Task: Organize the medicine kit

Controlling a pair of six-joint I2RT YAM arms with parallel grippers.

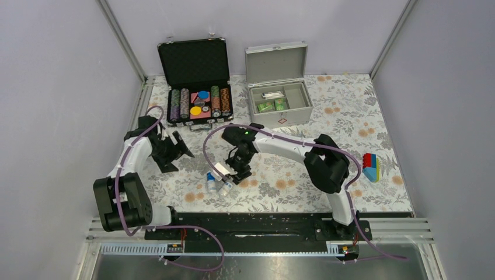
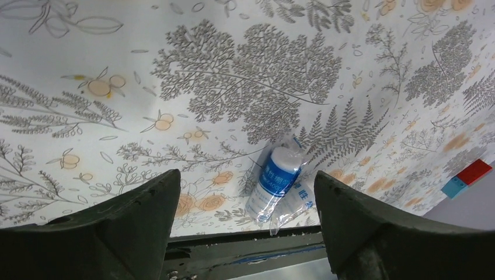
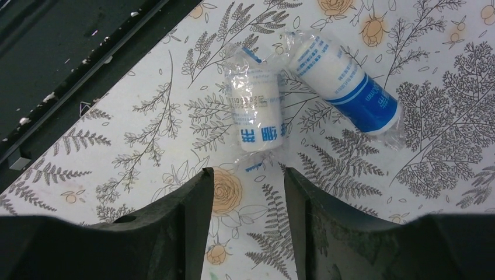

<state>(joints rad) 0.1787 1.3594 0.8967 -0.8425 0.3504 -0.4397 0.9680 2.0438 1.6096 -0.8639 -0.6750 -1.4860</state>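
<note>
The medicine kit [image 1: 279, 112] stands open at the back of the table with its lid up. Its grey tray [image 1: 299, 96] holds green packets [image 1: 273, 105] and a small silver-white item. Two plastic-wrapped white bandage rolls with blue print [image 1: 211, 185] [image 1: 226, 188] lie on the flowered cloth near the front. My right gripper [image 1: 233, 175] hovers just behind them, open and empty; in its wrist view [image 3: 248, 175] the rolls [image 3: 257, 114] [image 3: 347, 84] lie just past the fingertips. My left gripper [image 1: 178, 158] is wide open and empty [image 2: 245, 178], with one roll [image 2: 275, 181] beyond it.
An open black case with coloured poker chips [image 1: 199, 104] stands left of the kit. A red, blue and yellow block [image 1: 371, 167] lies at the right, also in the left wrist view [image 2: 467, 177]. The black front rail [image 1: 251, 224] runs along the near edge.
</note>
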